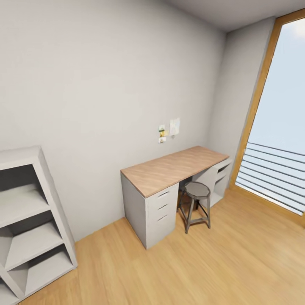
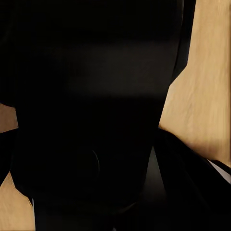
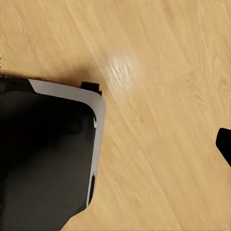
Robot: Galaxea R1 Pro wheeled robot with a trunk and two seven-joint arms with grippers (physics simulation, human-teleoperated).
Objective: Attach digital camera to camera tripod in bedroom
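Where bedroom wall meets floor: shelf unit [image 1: 29, 228], desk [image 1: 173, 169], stool [image 1: 197, 190]; pincer states unreadable.

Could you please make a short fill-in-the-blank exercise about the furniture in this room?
1. The desk against the wall has a ____ top.
2. A round stool stands in front of the ____.
3. The open grey shelf unit stands at the ____ of the head view.
4. Small papers are pinned on the ____ above the desk.

Missing words: wooden; desk; left; wall
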